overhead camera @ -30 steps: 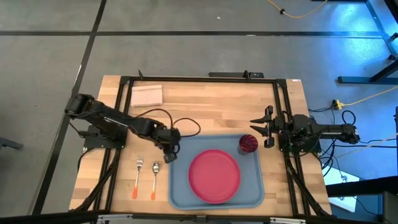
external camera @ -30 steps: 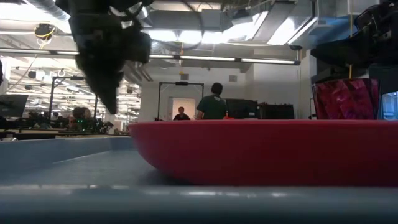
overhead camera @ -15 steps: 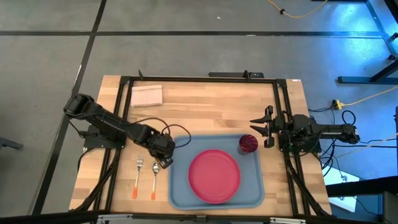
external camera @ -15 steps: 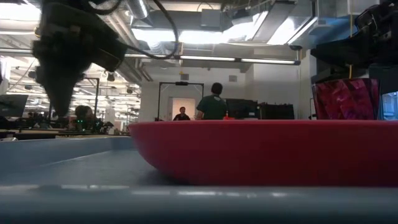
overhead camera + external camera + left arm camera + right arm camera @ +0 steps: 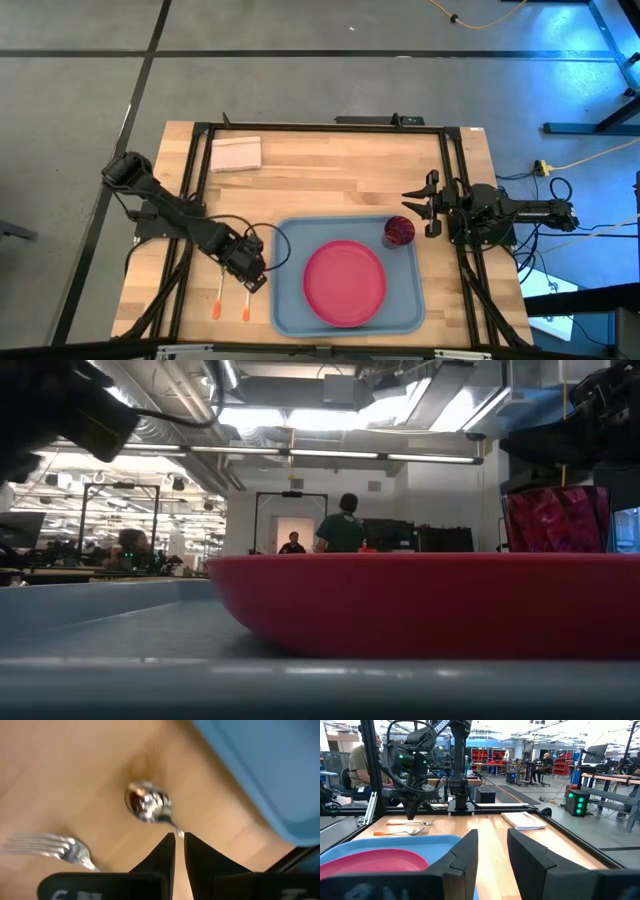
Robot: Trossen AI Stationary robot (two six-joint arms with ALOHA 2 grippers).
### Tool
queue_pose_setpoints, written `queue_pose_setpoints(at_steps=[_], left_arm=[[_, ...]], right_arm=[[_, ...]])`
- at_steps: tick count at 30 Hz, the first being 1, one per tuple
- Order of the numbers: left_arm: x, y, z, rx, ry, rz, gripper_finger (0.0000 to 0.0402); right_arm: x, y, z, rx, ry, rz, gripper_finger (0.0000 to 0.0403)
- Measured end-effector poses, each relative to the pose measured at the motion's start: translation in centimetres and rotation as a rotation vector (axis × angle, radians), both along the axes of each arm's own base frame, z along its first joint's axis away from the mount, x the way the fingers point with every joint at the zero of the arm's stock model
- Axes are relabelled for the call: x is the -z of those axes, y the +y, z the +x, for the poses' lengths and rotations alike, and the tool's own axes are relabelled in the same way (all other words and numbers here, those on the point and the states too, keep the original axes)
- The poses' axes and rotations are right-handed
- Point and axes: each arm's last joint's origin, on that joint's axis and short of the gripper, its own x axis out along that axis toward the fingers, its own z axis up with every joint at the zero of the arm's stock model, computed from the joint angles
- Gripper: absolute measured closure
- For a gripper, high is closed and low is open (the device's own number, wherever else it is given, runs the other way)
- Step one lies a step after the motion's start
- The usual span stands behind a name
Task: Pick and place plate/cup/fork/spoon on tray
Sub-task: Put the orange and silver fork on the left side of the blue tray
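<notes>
Polished steel, the light, stiff, slippery spoon [image 5: 148, 804] lies on my worktop [image 5: 340, 170]; my left end effector [image 5: 179, 840], nearly pressed together, should pinch its neck.

Glossy mirror-bright metal spoon [image 5: 148, 804] and fork [image 5: 55, 846] on a pale, smooth wooden desk [image 5: 65, 775]; matt light-blue plastic tray [image 5: 260, 765]
</notes>
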Motion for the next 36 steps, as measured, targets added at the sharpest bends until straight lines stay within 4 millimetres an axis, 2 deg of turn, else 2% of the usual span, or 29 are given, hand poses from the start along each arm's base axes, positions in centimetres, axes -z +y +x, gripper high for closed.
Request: queue_pose_setpoints(at_steps=[5,16,36], left_arm=[[0.1,-1.3,-1.3,-0.015,0.046,0.002,0.037],[0.7,-2.2,-4.7,-0.33,0.27,0.132,0.037],[2.8,-3.4,-4.3,-0.411,0.347,0.152,0.037]], right_arm=[[0.0,0.0,0.0,0.0,0.0,0.001,0.0293],[0.0,0.0,0.0,0.0,0.0,-0.001,0.0293],[-0.2,0.0,0.0,0.001,-0.022,-0.005,0.0293]])
